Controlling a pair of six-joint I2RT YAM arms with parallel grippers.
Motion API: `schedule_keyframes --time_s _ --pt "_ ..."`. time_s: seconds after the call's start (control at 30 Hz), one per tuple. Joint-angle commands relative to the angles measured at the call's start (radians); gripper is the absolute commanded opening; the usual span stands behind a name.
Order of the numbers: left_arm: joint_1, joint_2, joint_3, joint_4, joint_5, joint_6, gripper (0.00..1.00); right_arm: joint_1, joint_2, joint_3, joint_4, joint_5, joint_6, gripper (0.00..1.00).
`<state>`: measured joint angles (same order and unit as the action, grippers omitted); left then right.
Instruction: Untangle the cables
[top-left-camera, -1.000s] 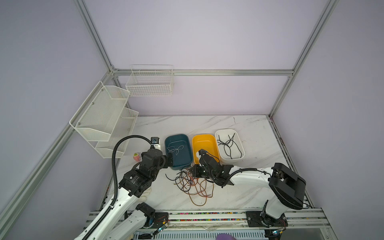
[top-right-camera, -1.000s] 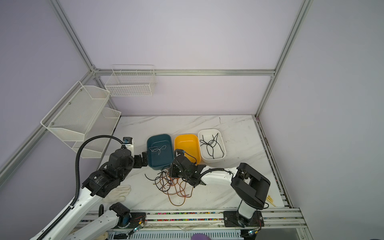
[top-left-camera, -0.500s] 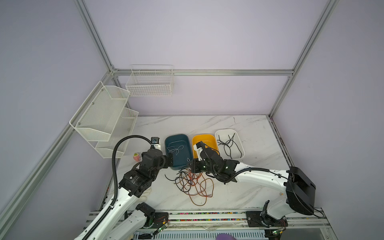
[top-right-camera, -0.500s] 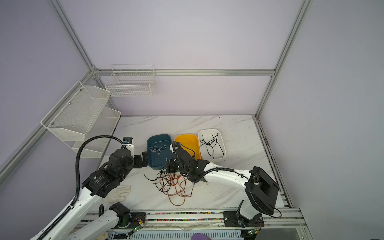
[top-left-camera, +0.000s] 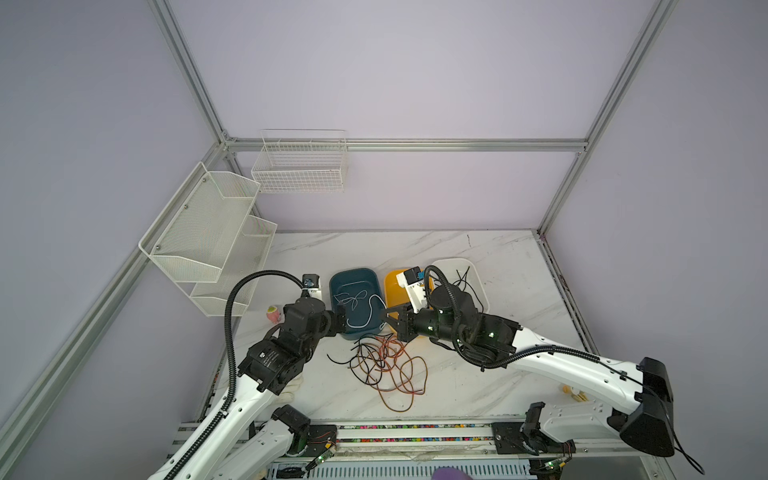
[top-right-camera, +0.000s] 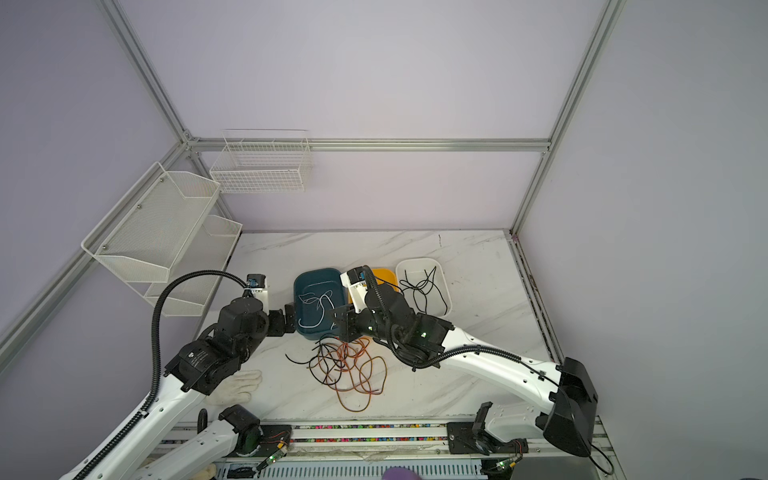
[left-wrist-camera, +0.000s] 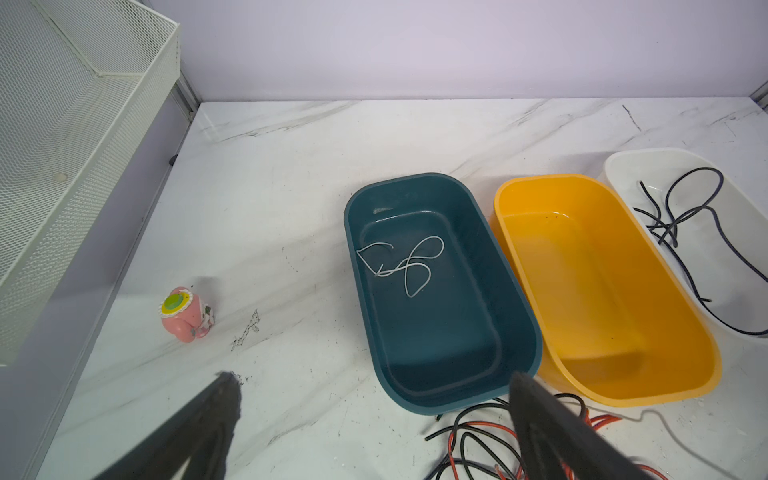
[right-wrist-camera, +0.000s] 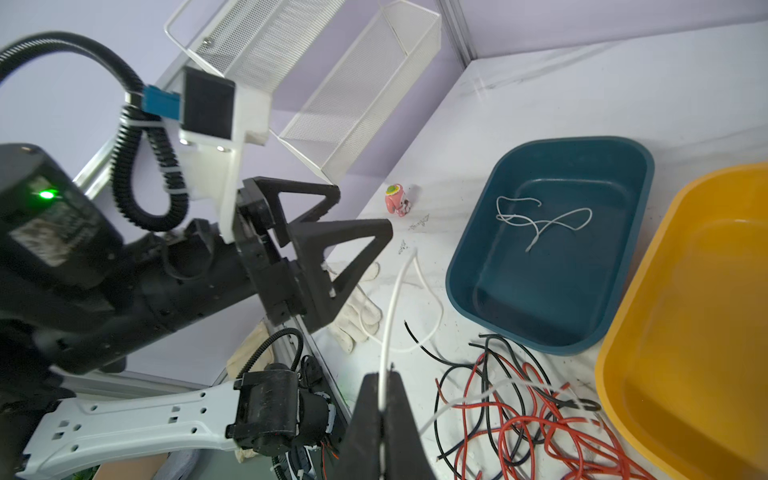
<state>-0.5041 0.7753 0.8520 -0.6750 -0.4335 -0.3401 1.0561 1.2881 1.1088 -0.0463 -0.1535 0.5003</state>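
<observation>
**Near the teal bin, one white strand is out of the heap**

Just on the near side of the teal bin (top-left-camera: 347, 279), my right pincer (right-wrist-camera: 381, 376) is clamped shut on a white cable (right-wrist-camera: 394, 299). My left pincer (left-wrist-camera: 374, 378) stands wide open and empty at that bin's near-left corner. The other cables, a black and orange tangle (top-left-camera: 386, 365), lie on the surface (top-left-camera: 478, 257) just near of the right pincer's tips.

I read this as the step of sorting out one strand. White likely belongs in the teal bin, where another white strand already lies. The white bin (left-wrist-camera: 631, 154) has black ones and the yellow bin (left-wrist-camera: 602, 291) is bare.

The held cable's long axis runs leftward out of the tips, its free end pointing toward the left pincer, with one slack bow hanging in the air. A blurred white tail seems to trail back across the tangle. So next I'd lift and draw far-left until that tail slips clear, then release over the teal bin.
</observation>
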Motion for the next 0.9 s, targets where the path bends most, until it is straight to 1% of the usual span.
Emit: schedule_keyframes --time_s 0.0,0.13,0.27,0.57,0.77,0.87 --pt "0.006 0.0 -0.039 0.032 -0.002 0.0 1.0 0.007 -0.021 0.043 -0.057 -0.003 -0.062 0.0" --pt "0.006 0.002 -0.039 0.032 -0.005 0.001 1.0 0.007 -0.044 0.08 -0.061 0.015 -0.08 0.0" --pt "0.007 0.002 -0.039 0.033 -0.005 0.001 1.0 0.007 -0.036 0.156 -0.086 0.034 -0.112 0.0" --pt "0.007 0.0 -0.039 0.032 -0.01 0.001 1.0 0.007 0.032 0.377 -0.158 0.06 -0.19 0.0" --pt "0.007 -0.024 -0.037 0.032 -0.038 0.002 1.0 0.007 0.08 0.458 -0.155 0.067 -0.226 0.0" --pt "0.007 -0.05 -0.039 0.032 -0.063 -0.001 1.0 -0.001 0.151 0.482 -0.153 0.075 -0.237 0.0"
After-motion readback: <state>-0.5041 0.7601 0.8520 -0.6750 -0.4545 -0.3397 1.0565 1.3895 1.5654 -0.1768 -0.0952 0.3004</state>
